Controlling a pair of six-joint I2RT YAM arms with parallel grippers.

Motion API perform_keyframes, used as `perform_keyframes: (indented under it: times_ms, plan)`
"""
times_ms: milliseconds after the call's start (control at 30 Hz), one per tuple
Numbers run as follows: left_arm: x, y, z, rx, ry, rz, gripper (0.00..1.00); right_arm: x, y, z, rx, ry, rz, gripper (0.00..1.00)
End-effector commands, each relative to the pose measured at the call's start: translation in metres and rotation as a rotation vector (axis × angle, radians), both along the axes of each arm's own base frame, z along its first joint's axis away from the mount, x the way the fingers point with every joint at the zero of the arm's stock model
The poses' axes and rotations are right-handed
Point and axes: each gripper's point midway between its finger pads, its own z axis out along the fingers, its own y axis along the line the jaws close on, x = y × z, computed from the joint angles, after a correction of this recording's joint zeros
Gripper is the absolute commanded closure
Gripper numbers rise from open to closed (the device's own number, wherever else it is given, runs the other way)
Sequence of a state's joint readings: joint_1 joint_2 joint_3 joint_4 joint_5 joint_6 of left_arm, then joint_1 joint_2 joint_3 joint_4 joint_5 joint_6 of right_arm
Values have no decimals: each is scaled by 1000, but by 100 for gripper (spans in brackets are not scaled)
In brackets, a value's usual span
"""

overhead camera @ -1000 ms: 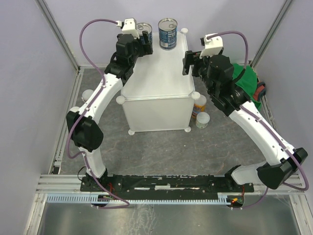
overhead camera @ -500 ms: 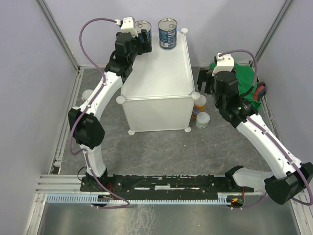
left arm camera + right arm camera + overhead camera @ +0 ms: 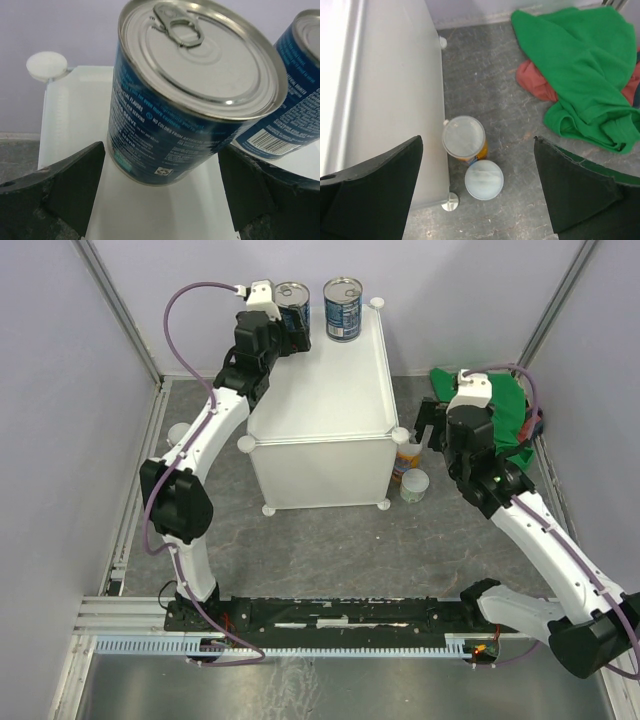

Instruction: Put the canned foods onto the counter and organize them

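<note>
Top external: set high at the 6 o'clock side, aimed down toward 12 o'clock; whole cell covered. Left wrist: held very near the blue-labelled metal can with silver pull-tab top point(image 3: 200, 90), which is also seen from the top at 11 o'clock on the white boxy plastic cabinet point(image 3: 330, 390). Right wrist: aimed obliquely down, farther off, at the cabinet's 3 o'clock; the crumpled green cloth point(image 3: 580, 65) is shared with the top view.

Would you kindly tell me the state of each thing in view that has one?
left blue can, upright, sealed, on counter.
right blue can, upright, sealed, on counter.
orange-labelled can, upright, lidded.
pale can, upright, lidded.
green cloth, crumpled.
left tool, open around left blue can, not touching.
right tool, open, empty.
</note>
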State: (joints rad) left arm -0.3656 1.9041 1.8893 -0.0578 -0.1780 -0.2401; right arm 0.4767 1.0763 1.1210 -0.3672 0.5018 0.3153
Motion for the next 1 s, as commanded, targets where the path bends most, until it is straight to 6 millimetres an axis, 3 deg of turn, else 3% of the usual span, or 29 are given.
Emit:
perform_keyframes:
  times_ms: [0, 300, 633, 967]
  plan:
    - [-14, 5, 32, -61, -51, -10, 1, -2, -2, -27, 21, 52, -19, 1]
    - [-32, 5, 43, -76, -59, -30, 1, -5, -3, -58, 37, 98, -13, 1]
    - [-61, 1, 52, -74, -51, -45, 1, 5, 15, -99, 53, 156, 86, 1]
    - [-84, 5, 55, -85, -37, -39, 1, 17, 28, -121, 73, 188, 157, 1]
